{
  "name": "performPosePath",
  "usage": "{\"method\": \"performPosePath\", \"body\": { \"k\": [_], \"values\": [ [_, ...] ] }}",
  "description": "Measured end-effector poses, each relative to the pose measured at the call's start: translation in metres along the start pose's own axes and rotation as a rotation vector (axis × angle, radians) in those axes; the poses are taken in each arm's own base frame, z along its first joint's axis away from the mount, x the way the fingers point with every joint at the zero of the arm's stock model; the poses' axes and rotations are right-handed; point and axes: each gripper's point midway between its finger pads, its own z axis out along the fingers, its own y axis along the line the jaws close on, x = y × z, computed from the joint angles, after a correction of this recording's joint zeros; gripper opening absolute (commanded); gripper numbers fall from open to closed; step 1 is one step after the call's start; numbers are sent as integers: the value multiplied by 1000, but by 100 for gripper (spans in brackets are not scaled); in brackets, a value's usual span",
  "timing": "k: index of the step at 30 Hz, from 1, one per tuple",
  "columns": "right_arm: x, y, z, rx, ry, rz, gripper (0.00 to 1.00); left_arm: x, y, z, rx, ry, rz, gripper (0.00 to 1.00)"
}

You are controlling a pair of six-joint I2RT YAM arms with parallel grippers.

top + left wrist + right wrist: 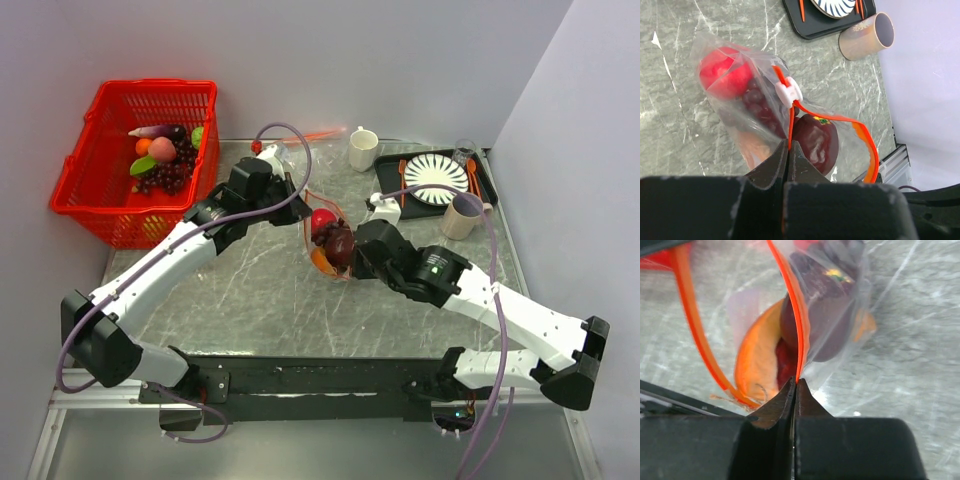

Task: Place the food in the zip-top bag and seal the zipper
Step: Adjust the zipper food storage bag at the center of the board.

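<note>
The clear zip-top bag (322, 235) hangs above mid-table between both arms. Inside it are the food pieces: a red round fruit (720, 70), a dark purple grape bunch (760, 105), a dark maroon rounded piece (815, 142) and an orange-brown curved piece (755, 365). The orange-red zipper (791, 120) carries a white slider (788, 92). My left gripper (789, 145) is shut on one end of the zipper strip. My right gripper (796, 381) is shut on the zipper (799, 315) at the bag's other side. Beyond each grip the mouth gapes, with the second orange edge (690, 325) curving away.
A red basket (150, 87) with more toy food stands at the back left. At the back right are a white mug (362, 148), a black tray (392, 172) with a striped plate (436, 178) and orange cutlery, and a tan cup (462, 215).
</note>
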Motion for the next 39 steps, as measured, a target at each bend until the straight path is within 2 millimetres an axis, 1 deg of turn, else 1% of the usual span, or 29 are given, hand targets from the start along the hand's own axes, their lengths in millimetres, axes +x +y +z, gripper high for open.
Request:
{"method": "performPosePath", "body": {
  "k": [2,4,7,10,13,15,17,19,21,22,23,24,25,27,29,31,32,33,34,36,39],
  "values": [
    [0,-4,0,26,6,-21,0,0,0,0,1,0,0,1],
    [-4,-5,-1,49,15,-47,0,0,0,0,1,0,-1,1],
    [-22,0,-8,58,-10,-74,0,1,0,-1,6,-2,-4,1],
    [-54,8,-29,38,-73,-83,0,7,3,-1,11,3,-20,1],
    [-85,19,-49,-3,-149,-72,0,20,10,2,12,29,-39,1],
    [-96,22,-57,-20,-185,-66,0,27,14,3,3,49,-51,1],
    [-95,19,-55,-15,-188,-69,0,30,15,2,-5,62,-52,1],
    [-82,12,-43,1,-162,-79,0,28,14,0,-10,60,-48,1],
    [-59,1,-26,31,-105,-102,0,23,12,-4,-21,56,-43,1],
    [-42,-7,-14,50,-59,-115,0,19,10,-6,-20,48,-39,1],
    [-28,-15,-5,69,-19,-123,0,14,7,-9,-13,32,-30,1],
    [-17,-22,1,85,16,-127,0,10,4,-11,-8,20,-27,1],
    [-11,-25,4,95,43,-130,0,5,1,-14,4,2,-25,1],
    [-15,-24,4,87,42,-117,0,2,-2,-17,25,-22,-25,1],
    [-30,-14,-3,55,12,-100,0,5,0,-15,41,-36,-31,1],
    [-50,-4,-14,20,-37,-83,0,16,8,-11,31,-21,-44,1],
    [-60,1,-20,1,-66,-76,0,24,15,-8,16,-3,-54,1],
    [-64,2,-23,-5,-81,-72,0,30,20,-7,4,10,-59,1],
    [-67,1,-26,-6,-95,-70,0,34,24,-6,-8,20,-62,1],
    [-69,-1,-29,-6,-103,-70,0,36,25,-6,-13,24,-66,1],
    [-63,-6,-25,6,-88,-75,0,32,22,-8,-13,15,-61,1]
  ]
}}
